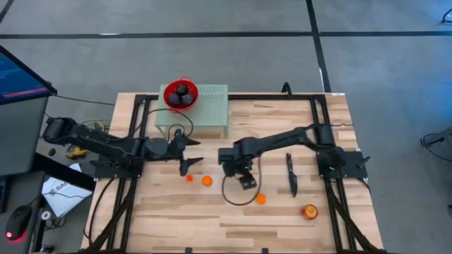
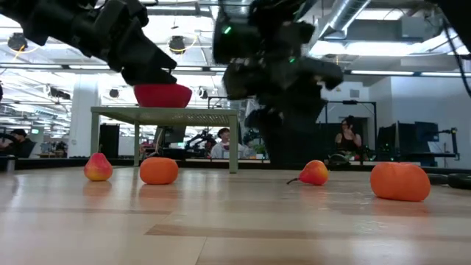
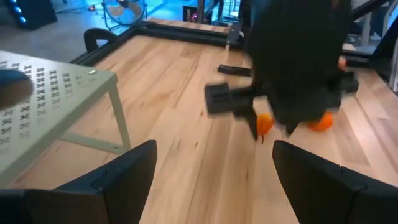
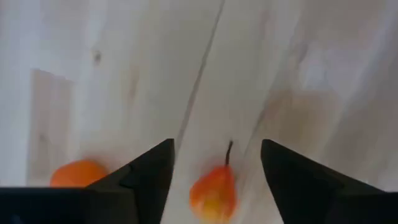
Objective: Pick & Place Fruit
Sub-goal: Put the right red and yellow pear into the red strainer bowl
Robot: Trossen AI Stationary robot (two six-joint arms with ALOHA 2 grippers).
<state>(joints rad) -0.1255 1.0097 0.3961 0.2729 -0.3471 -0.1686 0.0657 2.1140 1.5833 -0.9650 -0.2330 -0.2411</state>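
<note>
Right wrist view: we see the right gripper (image 4: pixel 216 146) with its two dark fingers spread apart and holding nothing, pointing down at the pale wooden table (image 4: pixel 298 62).
Target fruit: a small red-yellow pear-shaped fruit with a thin dark stem (image 4: pixel 213 190) lies on the wood in the gap between those fingers, touching neither.
Long axis: its stem points away from the wrist, so we judge the axis runs along the fingers, and closing them would meet its narrower sides.
Direction to go: we judge the fruit sits back from the fingertips, toward the bottom of the right wrist view, so the move is a descent with a shift that way.
Neighbour: a round bright orange fruit (image 4: pixel 78 174) lies just beside one finger, outside the gap; we think that finger could nudge it.
Nearer arm: the right one, clearly; from above its body hides this fruit.
Left gripper (image 1: pixel 183 152): spread open and empty, near the front of the pale green perforated stand (image 1: pixel 212 113), well apart from the target.
Goal, as we read it: the red bowl (image 1: pixel 168 90) on that stand, holding dark purple round plums (image 1: pixel 182 90).
</note>
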